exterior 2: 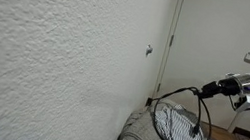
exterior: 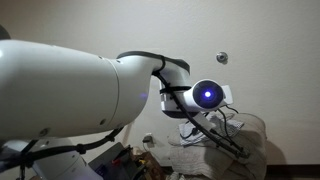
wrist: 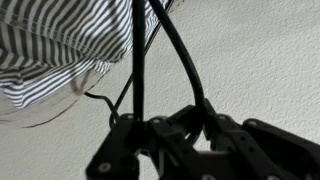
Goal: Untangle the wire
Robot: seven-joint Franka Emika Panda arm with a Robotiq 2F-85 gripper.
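- Two strands of the wire rise from between the jaws of the gripper, which are pressed together on it.
- Its loops drop to the striped cloth in an exterior view.

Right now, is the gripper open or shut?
Shut on the wire: the wrist view shows the gripper pinching its black strands.

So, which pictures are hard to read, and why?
In an exterior view the big white robot arm looks close and soft, and a blue light glares; in an exterior view a rough white wall fills the left half; in the wrist view the black tool is a dark silhouette around the thin black wire.
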